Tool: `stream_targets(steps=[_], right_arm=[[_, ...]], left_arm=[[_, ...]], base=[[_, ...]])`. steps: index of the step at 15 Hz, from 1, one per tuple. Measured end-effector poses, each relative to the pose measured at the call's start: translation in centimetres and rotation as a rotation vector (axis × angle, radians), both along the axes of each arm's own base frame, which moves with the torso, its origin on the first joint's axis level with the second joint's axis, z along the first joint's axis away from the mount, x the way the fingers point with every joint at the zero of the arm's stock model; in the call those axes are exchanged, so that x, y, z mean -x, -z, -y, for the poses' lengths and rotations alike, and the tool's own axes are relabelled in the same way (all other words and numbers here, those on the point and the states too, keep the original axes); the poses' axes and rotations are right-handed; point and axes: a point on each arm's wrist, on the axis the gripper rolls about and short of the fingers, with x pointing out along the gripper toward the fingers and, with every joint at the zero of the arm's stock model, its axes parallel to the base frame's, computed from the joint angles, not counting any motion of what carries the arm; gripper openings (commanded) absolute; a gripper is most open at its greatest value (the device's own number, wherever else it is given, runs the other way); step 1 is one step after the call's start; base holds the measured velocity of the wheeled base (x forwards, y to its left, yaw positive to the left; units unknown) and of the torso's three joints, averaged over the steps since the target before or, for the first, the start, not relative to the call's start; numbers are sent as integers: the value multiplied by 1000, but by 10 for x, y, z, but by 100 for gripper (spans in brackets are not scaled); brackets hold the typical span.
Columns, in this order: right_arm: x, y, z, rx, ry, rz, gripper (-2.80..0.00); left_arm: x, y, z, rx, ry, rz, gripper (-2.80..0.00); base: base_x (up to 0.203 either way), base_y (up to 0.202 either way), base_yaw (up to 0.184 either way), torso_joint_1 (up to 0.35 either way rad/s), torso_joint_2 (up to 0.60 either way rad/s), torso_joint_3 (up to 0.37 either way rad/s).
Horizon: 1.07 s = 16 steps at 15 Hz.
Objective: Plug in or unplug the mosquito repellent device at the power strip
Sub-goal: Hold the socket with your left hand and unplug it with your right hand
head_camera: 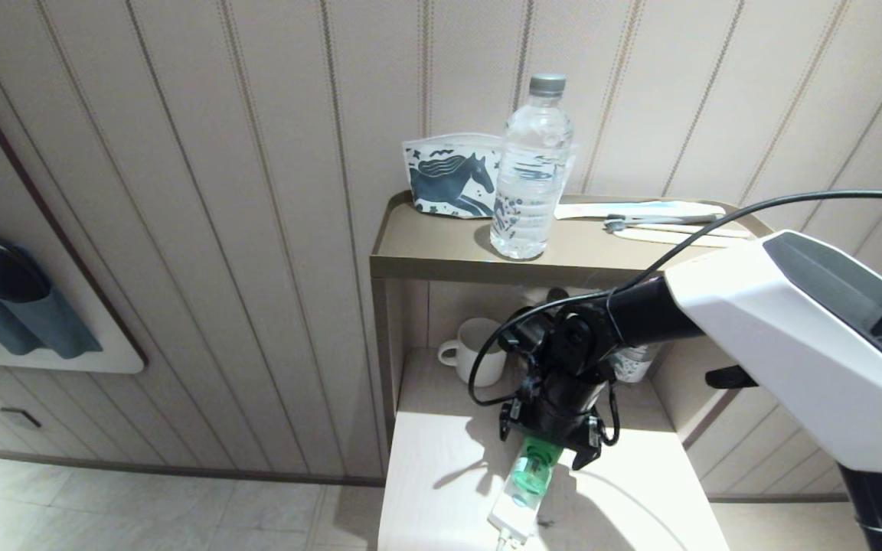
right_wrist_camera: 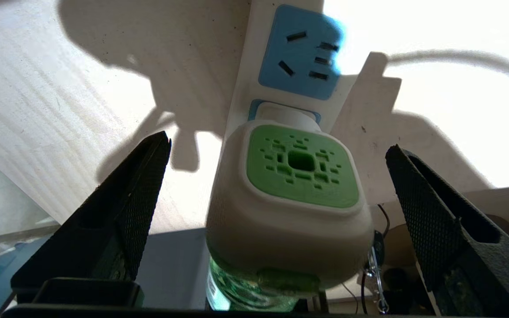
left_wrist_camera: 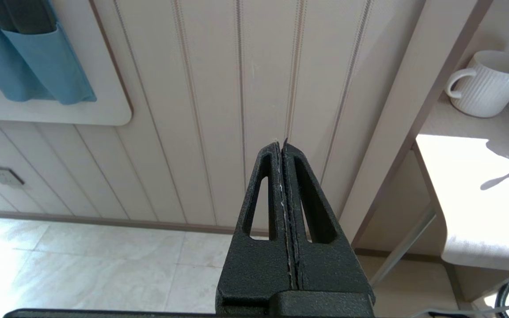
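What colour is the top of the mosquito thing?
Green, with little vent holes, on the mosquito repellent device; the right wrist view shows it best.

A hotel-like room: slippers (head_camera: 4, 302) in wall holder, bottled water (head_camera: 530, 172), mug (head_camera: 475, 350).

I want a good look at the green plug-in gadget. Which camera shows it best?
The right wrist view: the mosquito repellent device fills it, plugged into the power strip. The head view shows it small; the left wrist view misses it.

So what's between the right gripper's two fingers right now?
The mosquito repellent device, plugged into the power strip, sits between the open fingers, untouched, in the right wrist view.
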Motion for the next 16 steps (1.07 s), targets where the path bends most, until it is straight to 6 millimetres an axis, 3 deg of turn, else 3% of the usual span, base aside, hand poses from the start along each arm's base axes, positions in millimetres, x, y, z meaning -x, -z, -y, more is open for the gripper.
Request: stream_targets(steps=[2, 3, 14, 16], right_arm=[[-1, 1, -1, 2, 0, 1, 0], [-2, 1, -1, 3, -1, 3, -280], [-2, 2, -3, 11, -2, 8, -280], [-2, 2, -3, 11, -3, 10, -280]], left_arm=[[0, 0, 0, 0, 0, 0, -280], [0, 0, 0, 0, 0, 0, -280], [0, 1, 0, -55, -2, -10, -280], [2, -8, 0, -63, -5, 10, -280]], base=[[0, 0, 0, 0, 0, 0], [0, 0, 0, 0, 0, 0], [0, 0, 0, 0, 0, 0], [0, 0, 0, 0, 0, 0]])
